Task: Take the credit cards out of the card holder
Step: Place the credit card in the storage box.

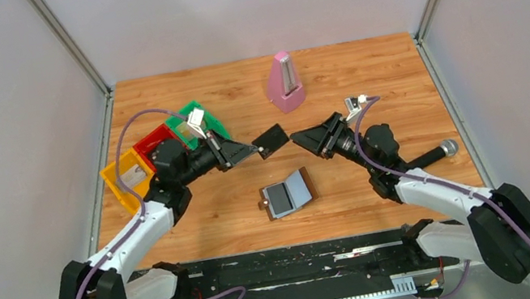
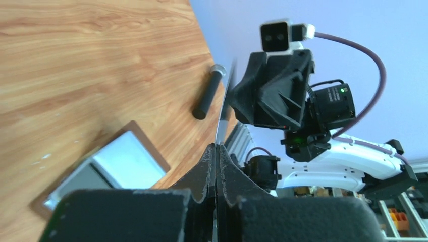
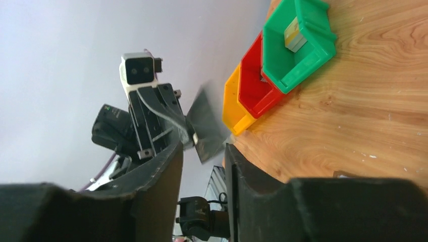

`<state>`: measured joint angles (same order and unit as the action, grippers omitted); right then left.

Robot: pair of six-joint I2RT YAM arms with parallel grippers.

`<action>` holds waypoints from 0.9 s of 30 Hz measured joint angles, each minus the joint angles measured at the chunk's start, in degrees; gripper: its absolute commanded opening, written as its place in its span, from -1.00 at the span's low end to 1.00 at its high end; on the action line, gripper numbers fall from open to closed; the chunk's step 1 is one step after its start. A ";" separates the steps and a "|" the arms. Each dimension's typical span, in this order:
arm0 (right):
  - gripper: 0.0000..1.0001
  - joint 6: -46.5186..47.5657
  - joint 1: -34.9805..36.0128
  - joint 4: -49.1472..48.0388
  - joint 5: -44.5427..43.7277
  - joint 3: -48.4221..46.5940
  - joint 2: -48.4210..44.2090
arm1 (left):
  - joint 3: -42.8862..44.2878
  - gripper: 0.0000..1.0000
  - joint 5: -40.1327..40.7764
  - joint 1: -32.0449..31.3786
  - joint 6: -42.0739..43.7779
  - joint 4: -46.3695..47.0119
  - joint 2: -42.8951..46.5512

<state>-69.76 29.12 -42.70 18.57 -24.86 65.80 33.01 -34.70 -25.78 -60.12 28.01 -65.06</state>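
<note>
The left gripper was clenched on a dark credit card, a thin flat rectangle, pinching its near edge so that the card stuck out over the wooden table, clear of the surface; from the left wrist view the card ran edge-on straight out from the closed black fingers. The right gripper faced it, tips just beside the card's far edge; its jaws stood parted, released, with the card's corner showing in the gap and no pad plainly touching it. The brown-rimmed bifold card holder, grey-blue inside, lay open and flat on the table, nearer the arm bases, below the two grippers; a darker grey rectangle filled its left half, card or lining I could not tell. A yellow plastic tray, a red plastic tray and a green plastic tray sat in a row behind the left arm; a grey-silver piece lay in the yellow one. A pink pyramid-shaped metronome stood upright farther back.
</note>
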 measured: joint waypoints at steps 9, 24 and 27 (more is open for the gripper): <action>1.00 7.58 0.00 7.50 1.97 1.03 -7.89 | 11.65 -1.00 -9.64 18.69 15.72 -24.39 1.90; 1.00 18.64 -0.02 20.70 2.10 3.06 -20.26 | 24.28 -1.00 -13.35 49.27 31.56 -52.04 -12.96; 1.00 19.43 -0.02 21.94 2.08 3.15 -21.29 | 27.08 -1.00 -10.36 50.64 33.88 -56.08 -14.88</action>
<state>-50.33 29.10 -20.75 20.64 -21.71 44.51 60.10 -45.06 24.86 -26.24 -28.08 -79.94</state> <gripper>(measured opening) 0.998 0.006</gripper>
